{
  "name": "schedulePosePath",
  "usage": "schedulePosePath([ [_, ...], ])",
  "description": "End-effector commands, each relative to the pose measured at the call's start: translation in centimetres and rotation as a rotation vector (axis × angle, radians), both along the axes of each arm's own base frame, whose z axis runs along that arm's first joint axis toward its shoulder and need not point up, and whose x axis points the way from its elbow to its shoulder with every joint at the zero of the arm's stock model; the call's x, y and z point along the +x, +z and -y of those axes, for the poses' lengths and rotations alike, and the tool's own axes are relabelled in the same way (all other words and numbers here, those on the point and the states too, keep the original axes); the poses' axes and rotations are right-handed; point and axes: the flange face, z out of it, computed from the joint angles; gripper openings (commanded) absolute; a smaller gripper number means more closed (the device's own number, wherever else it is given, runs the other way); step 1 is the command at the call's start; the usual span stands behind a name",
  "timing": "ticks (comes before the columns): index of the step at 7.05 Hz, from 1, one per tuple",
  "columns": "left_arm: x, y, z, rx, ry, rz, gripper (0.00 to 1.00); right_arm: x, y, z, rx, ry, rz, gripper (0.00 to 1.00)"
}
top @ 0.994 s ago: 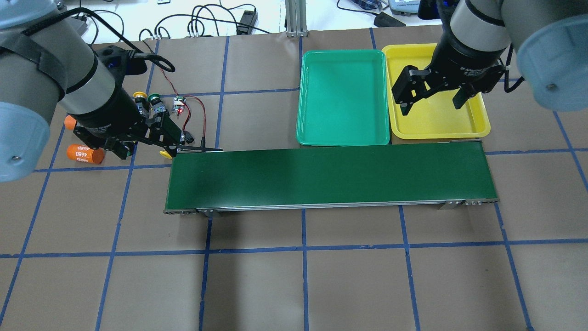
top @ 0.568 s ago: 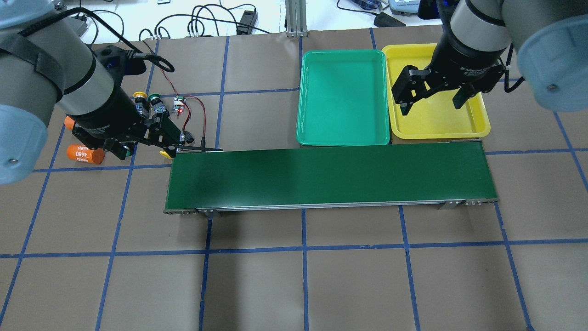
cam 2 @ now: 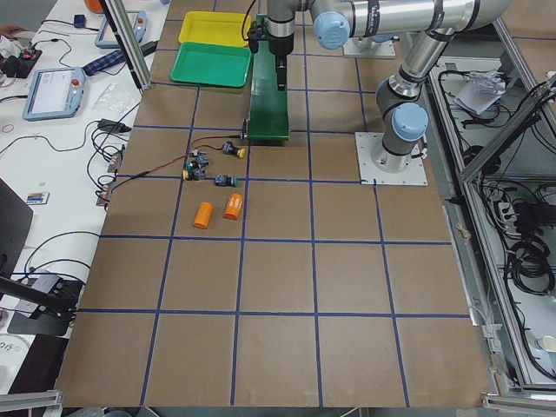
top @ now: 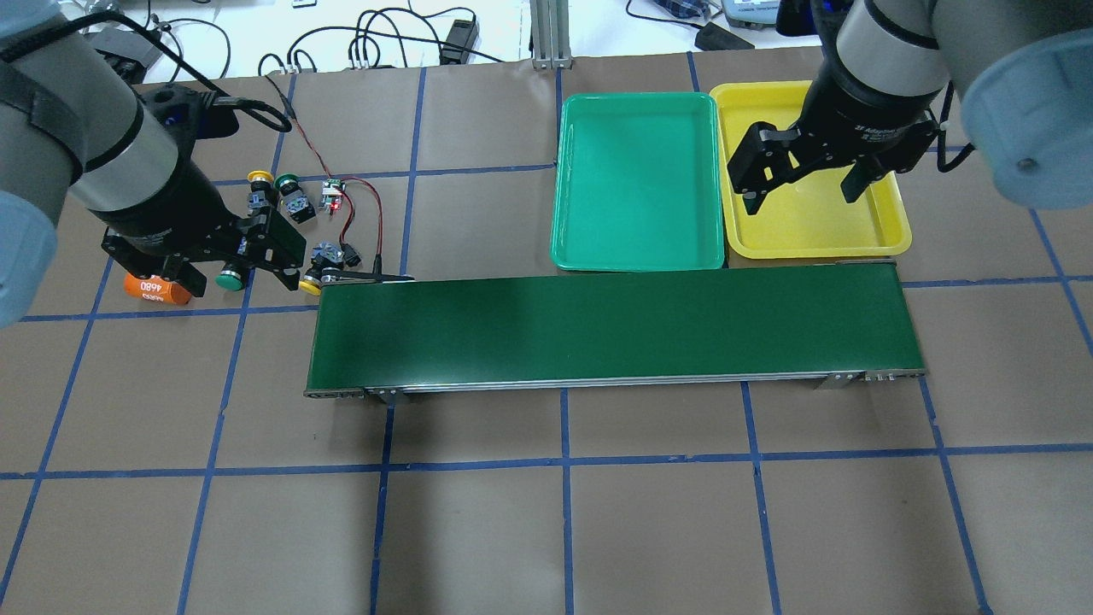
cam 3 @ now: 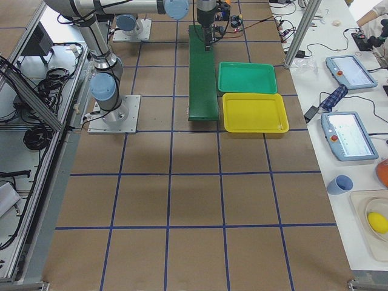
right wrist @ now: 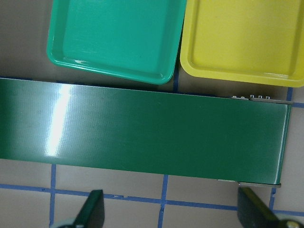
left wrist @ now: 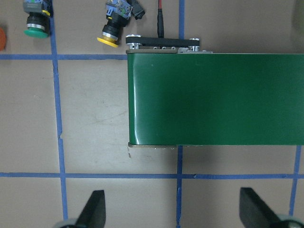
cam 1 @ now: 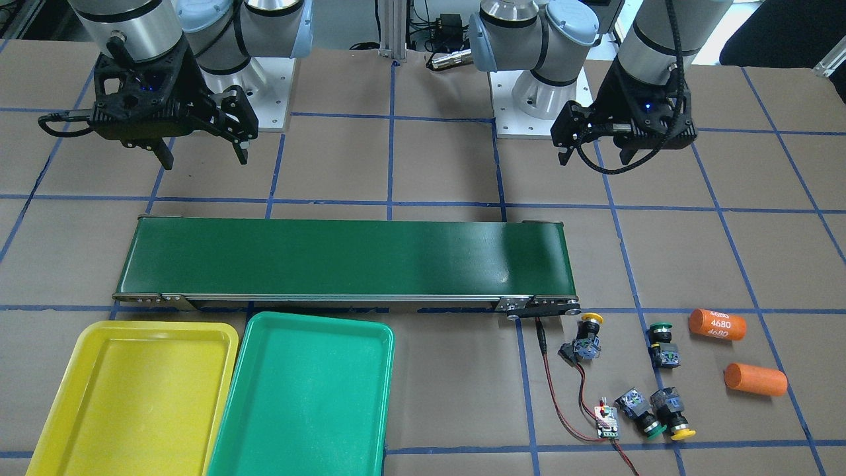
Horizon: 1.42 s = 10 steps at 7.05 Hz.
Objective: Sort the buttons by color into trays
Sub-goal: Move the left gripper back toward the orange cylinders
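The left gripper [left wrist: 173,211] has been moved to the side since a second ago. Two buttons [top: 318,269] that were hidden under it in the overhead view can now be seen. The right gripper [top: 803,195] has not been moved and is held up over the belt.

On both grippers the fingers are spread wide, and nothing is held in them.

All four buttons are found on the table past the end of the belt [top: 598,329] on the left arm's side, well apart from the trays. A yellow button [cam 1: 586,336] is set just beside the belt's corner, with a green button [cam 1: 663,345] near it. A second green button [cam 1: 638,411] and a second yellow button [cam 1: 673,413] are laid side by side, close to a small board [cam 1: 607,421] with red wires. Nothing has been put in the green tray [cam 1: 317,320] or the yellow one yet, so the sorting is judged to be at its very start.

The buttons are thought to be light and hard — not easily broken. The round caps are likely smooth and slippery. The blocky body is the better place to be gripped, across its flat sides. A button may be tipped or rolled if it is only nudged.
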Motion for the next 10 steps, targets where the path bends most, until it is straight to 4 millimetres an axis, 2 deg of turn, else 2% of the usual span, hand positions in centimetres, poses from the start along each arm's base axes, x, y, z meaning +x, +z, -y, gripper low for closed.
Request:
schedulePosePath([
  [1,7.3,-0.2,1.8,-0.002,-0.067,0.008,1.00,-0.2,-0.1,0.1,0.001,-0.004,0.000,1.00],
  [2,12.1,-1.2,3.1,-0.024,-0.108,0.011,1.00,-0.4,-0.1,0.2,0.001,-0.009,0.000,1.00],
  [3,15.5,-2.7,5.5,-0.067,-0.184,0.047,1.00,-0.1,0.0,0.0,0.001,-0.001,0.000,1.00],
  [4,17.9,-3.6,8.0,-0.088,-0.215,0.063,1.00,0.0,-0.1,0.0,0.001,-0.001,0.001,1.00],
  [5,20.3,-5.5,10.6,-0.067,-0.237,0.047,1.00,-0.4,-0.2,0.1,0.004,-0.009,0.000,1.00],
  [6,23.1,-5.4,14.1,-0.098,-0.232,0.076,1.00,0.1,0.0,-0.1,0.000,-0.001,0.001,1.00],
  [7,25.4,-6.2,17.7,-0.106,-0.235,0.081,1.00,-0.3,-0.1,0.1,0.003,-0.007,0.000,1.00],
  [8,26.8,-8.1,20.6,-0.097,-0.229,0.076,1.00,-0.4,-0.1,0.1,0.003,-0.009,0.000,1.00],
  [10,29.2,-14.3,24.6,-0.054,-0.205,0.033,1.00,-0.1,0.1,-0.2,-0.002,-0.001,0.000,1.00],
])
